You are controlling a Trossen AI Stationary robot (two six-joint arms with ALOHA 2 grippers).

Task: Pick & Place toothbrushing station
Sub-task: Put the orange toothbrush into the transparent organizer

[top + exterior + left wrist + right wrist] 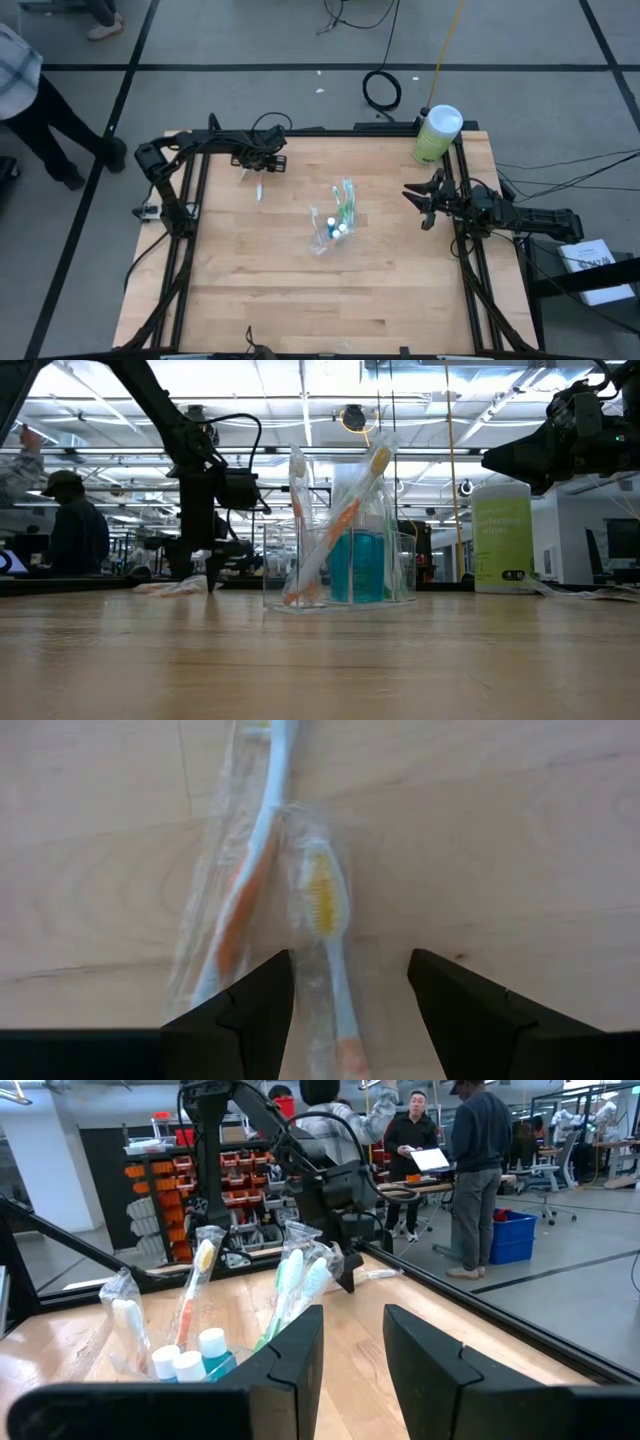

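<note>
currently on the wooden table (pixel 250 300), listed by place relative to the clear holder (pixel 330 232) standing near the table's middle:

- clear holder: upright, carrying wrapped toothbrushes (pixel 346 205) that lean out of its top, green-white ones among them, and small blue bottles with white caps (pixel 338 231) beside them. in the low view one brush (pixel 335 525) shows an orange-and-white handle slanting across the holder.
- left gripper (pixel 258 167): toward the far left corner of the table from the holder, well apart from it, pointing down at the wood. its fingers (pixel 245 1020) stand moderately apart, holding nothing, straddling the neck of a wrapped toothbrush.
- two wrapped toothbrushes (pixel 325 920): flat on the table under the left gripper, side by side in clear film, white with orange and yellow parts.
- right gripper (pixel 425 205): to the right of the holder, apart from it, raised above the table, facing the holder; fingers (pixel 290 1370) narrowly apart, empty.
- pale-green canister (pixel 436 135) with white lid: far right corner of the table, beyond the right gripper.
- people (pixel 475 1170): standing in the room behind the table.
</note>
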